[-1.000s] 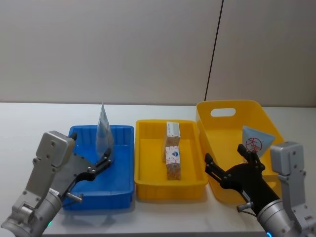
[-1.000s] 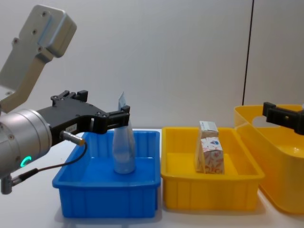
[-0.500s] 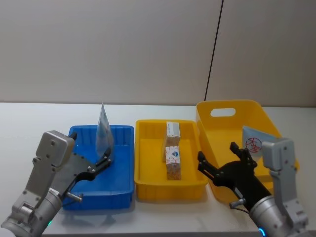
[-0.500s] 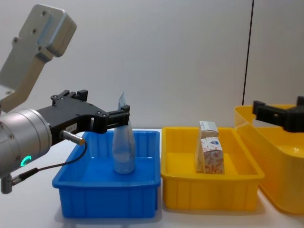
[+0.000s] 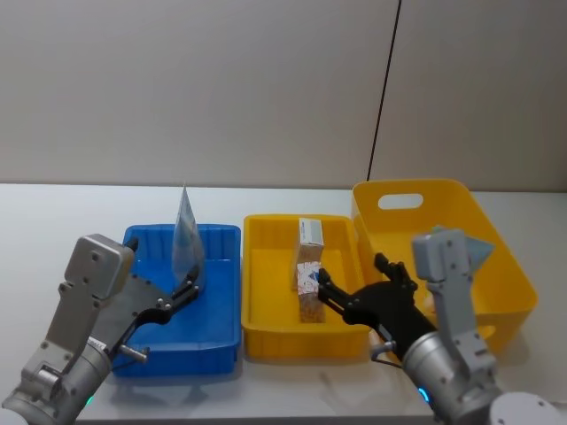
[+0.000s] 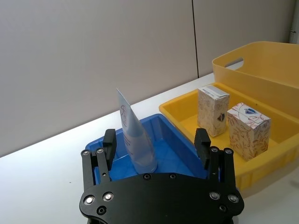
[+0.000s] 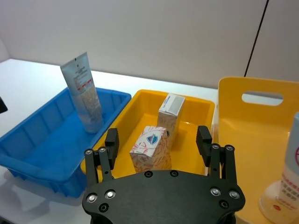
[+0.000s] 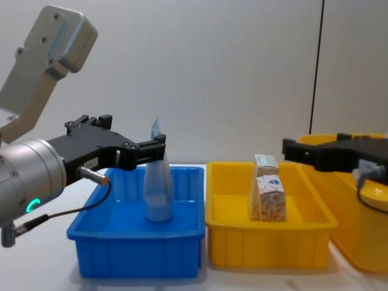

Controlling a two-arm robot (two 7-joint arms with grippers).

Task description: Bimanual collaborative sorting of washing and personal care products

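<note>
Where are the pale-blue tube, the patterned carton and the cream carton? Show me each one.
pale-blue tube (image 7: 83, 92), right wrist view, middle of its printed body.
patterned carton (image 7: 149, 151), right wrist view, its front face.
cream carton (image 7: 168, 120), right wrist view, its front face.

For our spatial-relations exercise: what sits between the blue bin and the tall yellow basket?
A shallow yellow tray holding two upright cartons, as the head view shows.

- The right tool (image 5: 352, 268) has swung left, leaving the big yellow bin (image 5: 461, 193) for the middle yellow tray (image 5: 266, 226).
- Its spread fingers now hover just beside the front carton (image 5: 307, 285) there.
</note>
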